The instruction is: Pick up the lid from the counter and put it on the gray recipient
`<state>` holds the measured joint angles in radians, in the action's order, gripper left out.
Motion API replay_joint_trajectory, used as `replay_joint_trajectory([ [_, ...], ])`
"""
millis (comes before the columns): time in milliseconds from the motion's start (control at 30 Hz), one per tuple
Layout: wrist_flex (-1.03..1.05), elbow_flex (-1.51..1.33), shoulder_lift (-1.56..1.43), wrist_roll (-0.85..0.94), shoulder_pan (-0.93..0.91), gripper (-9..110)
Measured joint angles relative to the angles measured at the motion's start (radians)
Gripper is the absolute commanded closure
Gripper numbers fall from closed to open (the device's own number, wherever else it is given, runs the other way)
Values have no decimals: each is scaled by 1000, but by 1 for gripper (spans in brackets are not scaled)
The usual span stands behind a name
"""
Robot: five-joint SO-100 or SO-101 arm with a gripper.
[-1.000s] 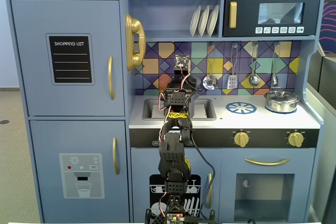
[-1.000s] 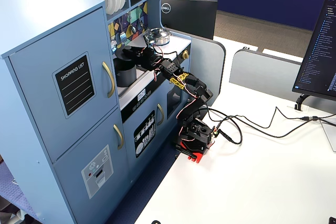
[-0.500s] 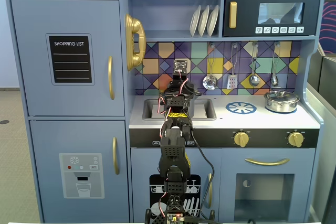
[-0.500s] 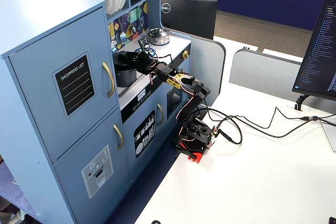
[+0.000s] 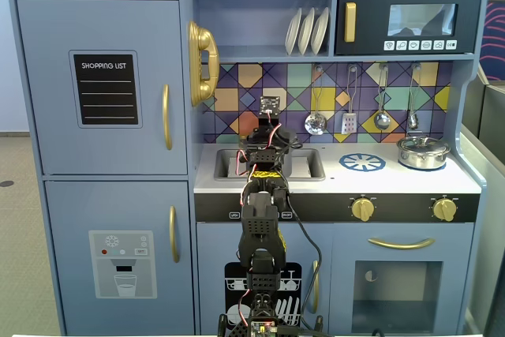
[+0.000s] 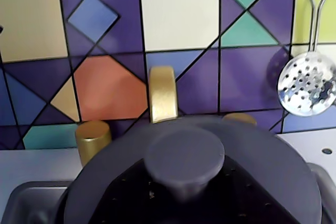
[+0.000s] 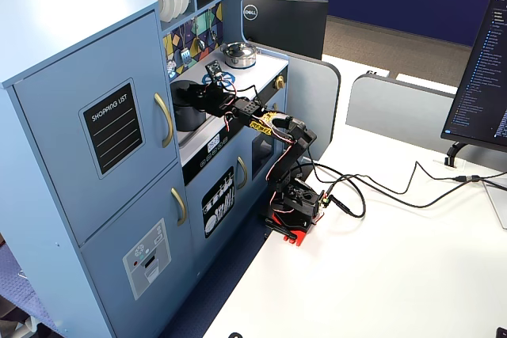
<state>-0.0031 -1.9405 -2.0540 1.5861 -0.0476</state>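
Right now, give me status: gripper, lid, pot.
Gripper over the sink, fingers hidden, grip unconfirmed. Lid fills the wrist view, knob toward camera. Gray pot in the sink under it, seating unclear. Nothing in the way.

Black plastic arm (image 7: 273, 128) of blocky segments, servo housings with small screw holes, one yellow patterned band (image 5: 264, 174) near the wrist joint. Red, white and black wires (image 5: 266, 125) loop along the upper links; a thicker black cable (image 7: 348, 191) trails from the base, which sits on a red mount (image 7: 287, 229) with a small circuit board (image 5: 263, 326) showing coloured lights at the bottom. A small square camera module (image 5: 270, 105) tops the wrist, and in the wrist view only a dark speckled part of the fingers (image 6: 157, 198) shows at the lower edge.
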Motion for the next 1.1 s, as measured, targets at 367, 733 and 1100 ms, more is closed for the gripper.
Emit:
replay_joint_trajectory([
  [367, -2, -9, -8, 11, 8, 102],
  [733, 147, -25, -115, 23, 32, 83],
  [1100, 693, -32, -465, 57, 83, 102],
])
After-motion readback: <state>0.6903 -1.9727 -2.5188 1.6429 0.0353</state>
